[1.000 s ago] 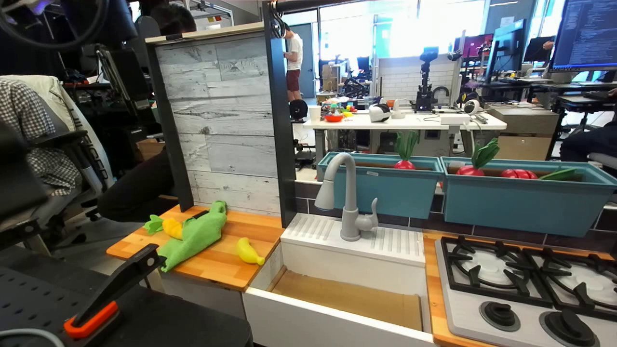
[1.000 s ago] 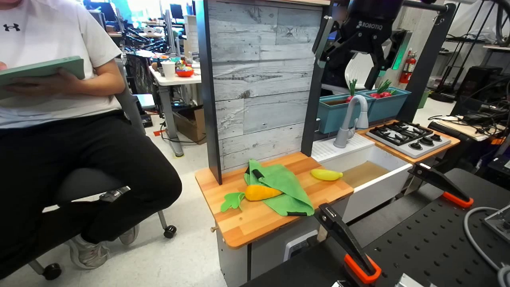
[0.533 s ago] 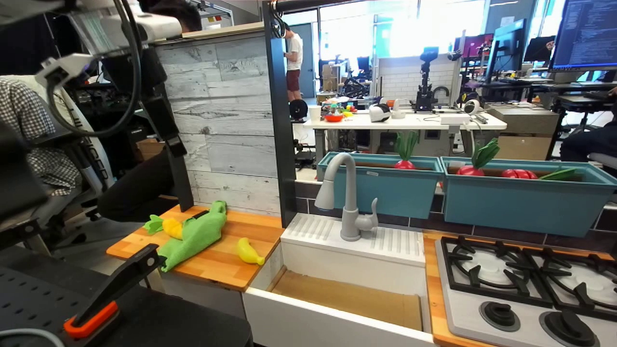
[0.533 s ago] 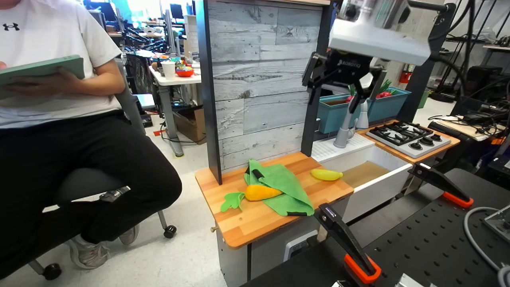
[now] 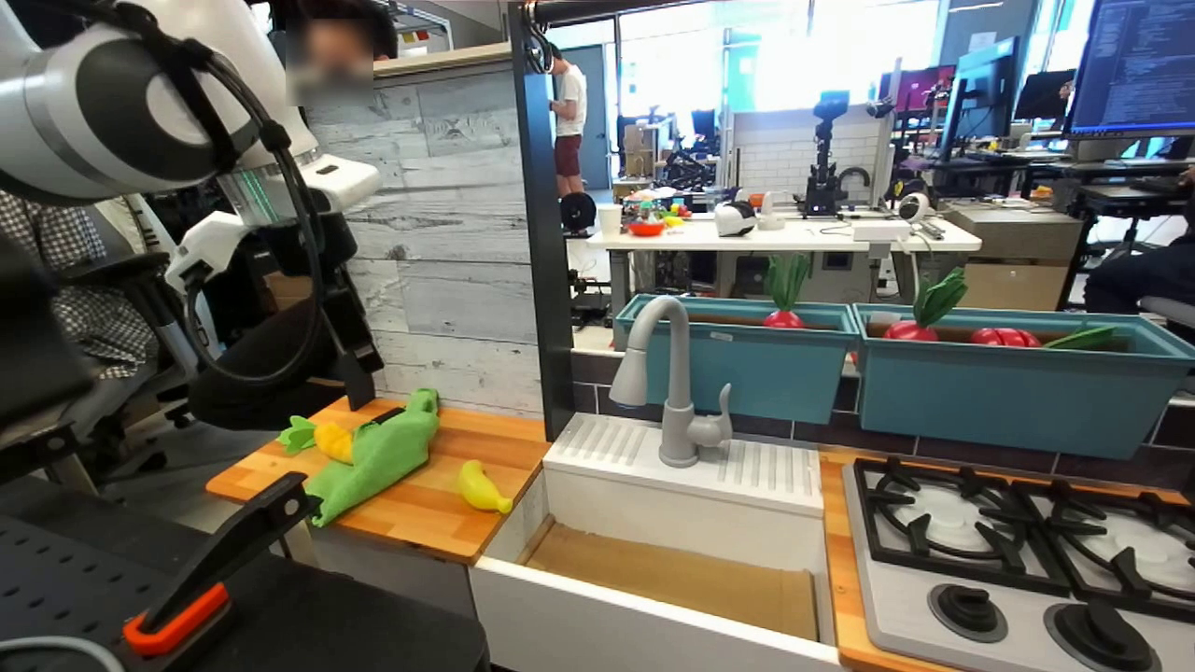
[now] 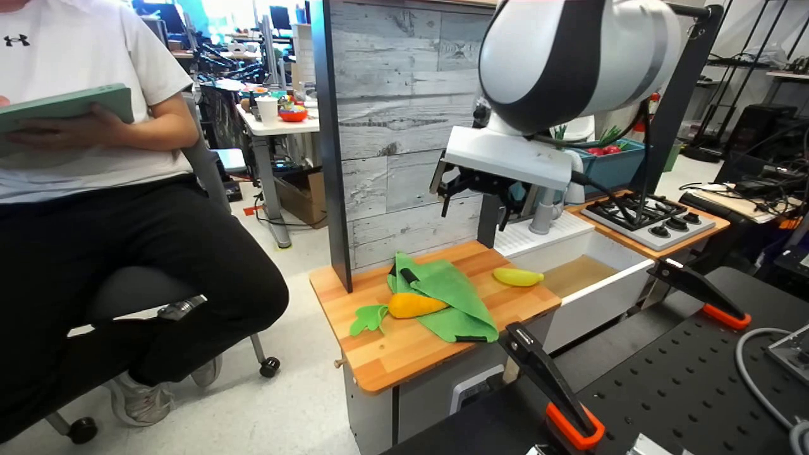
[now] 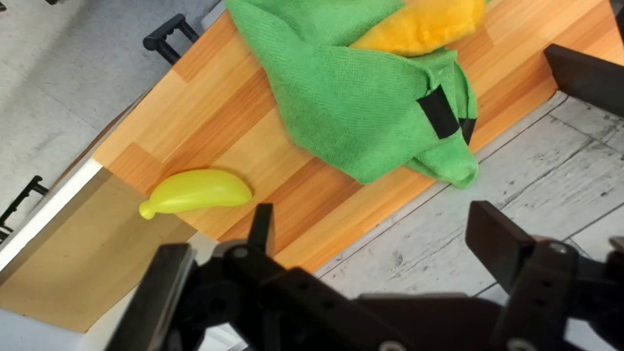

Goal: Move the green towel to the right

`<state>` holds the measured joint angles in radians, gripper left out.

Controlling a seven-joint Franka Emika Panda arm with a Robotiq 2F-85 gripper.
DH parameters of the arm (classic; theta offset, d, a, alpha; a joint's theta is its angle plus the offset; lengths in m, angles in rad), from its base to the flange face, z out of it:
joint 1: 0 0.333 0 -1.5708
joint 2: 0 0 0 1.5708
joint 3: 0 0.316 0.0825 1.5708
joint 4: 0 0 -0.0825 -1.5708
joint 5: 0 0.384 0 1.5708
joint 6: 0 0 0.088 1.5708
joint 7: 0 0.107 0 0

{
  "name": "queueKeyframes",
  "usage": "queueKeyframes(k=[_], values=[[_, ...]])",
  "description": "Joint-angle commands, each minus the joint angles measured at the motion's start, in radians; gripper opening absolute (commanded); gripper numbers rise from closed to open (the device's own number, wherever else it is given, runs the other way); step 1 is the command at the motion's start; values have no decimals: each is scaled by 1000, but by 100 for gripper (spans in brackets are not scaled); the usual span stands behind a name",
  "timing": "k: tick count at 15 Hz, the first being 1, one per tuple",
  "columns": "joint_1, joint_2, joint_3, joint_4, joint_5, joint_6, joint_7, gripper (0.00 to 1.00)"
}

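Gripper (image 6: 474, 221) above counter (image 6: 385, 363), jaws apart; towel (image 6: 464, 297) unmoved.
Towel's front black tab (image 6: 471, 339) shows only in an exterior view; gripper lower than in earlier frame.

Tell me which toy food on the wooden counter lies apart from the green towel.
The yellow banana: a strip of counter separates it from the green towel, whereas the orange carrot touches the towel.

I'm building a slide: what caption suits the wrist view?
Towel, carrot and banana on the counter, seen past open, empty jaws.
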<state>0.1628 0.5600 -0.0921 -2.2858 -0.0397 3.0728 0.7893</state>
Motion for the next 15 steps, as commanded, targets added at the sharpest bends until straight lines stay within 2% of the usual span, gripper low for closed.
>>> queueKeyframes(k=[1, 8, 15], values=[[-20, 90, 47, 95, 101, -4, -107, 100], [-106, 182, 161, 211, 183, -73, -355, 100], [-97, 281, 162, 327, 203, -136, -448, 100]])
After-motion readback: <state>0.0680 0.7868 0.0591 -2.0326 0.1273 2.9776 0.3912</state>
